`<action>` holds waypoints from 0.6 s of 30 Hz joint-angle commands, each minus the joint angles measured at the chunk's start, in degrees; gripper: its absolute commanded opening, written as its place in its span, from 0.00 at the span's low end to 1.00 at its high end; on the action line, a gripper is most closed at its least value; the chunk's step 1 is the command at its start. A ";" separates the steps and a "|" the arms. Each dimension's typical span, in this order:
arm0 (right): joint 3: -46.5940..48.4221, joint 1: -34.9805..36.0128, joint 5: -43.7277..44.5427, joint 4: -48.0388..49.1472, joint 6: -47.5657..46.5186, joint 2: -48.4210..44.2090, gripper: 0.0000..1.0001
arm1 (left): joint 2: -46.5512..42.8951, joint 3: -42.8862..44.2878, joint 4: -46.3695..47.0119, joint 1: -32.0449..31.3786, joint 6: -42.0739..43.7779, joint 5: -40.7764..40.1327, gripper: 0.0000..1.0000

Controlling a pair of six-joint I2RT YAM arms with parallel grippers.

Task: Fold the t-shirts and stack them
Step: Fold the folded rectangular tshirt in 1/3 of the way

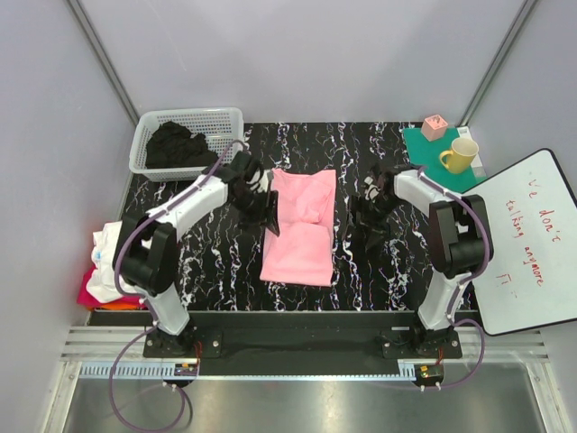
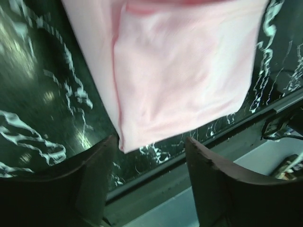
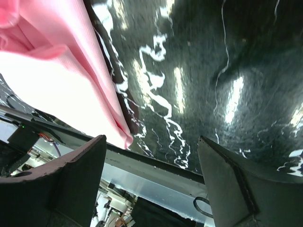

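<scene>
Seen from above, the left arm (image 1: 194, 203) at 9 o'clock and the right arm (image 1: 416, 187) at 3 o'clock have white shells over chunky black joints. A mauve cable (image 1: 112, 379) runs along each arm and loops out at 6 o'clock past the black bases (image 1: 171, 341). The fingers (image 2: 90, 184) are broad, matte dark wedges

Bright, even light; glare streaks the table (image 3: 232, 99), wrist views blurred.
</scene>
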 commanded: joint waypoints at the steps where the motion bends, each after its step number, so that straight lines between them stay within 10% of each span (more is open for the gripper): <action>1: 4.85 -0.08 0.70 -0.43 -0.23 2.72 0.85 | 6.08 6.28 2.30 -0.10 3.75 -0.23 0.59; 15: 4.59 -0.08 1.13 -0.52 0.12 2.90 0.87 | 22.00 19.30 3.27 0.43 3.49 1.01 0.58; 18: 4.33 -0.08 0.96 -0.52 0.21 3.08 0.87 | 23.49 20.62 3.53 0.43 3.13 1.36 0.33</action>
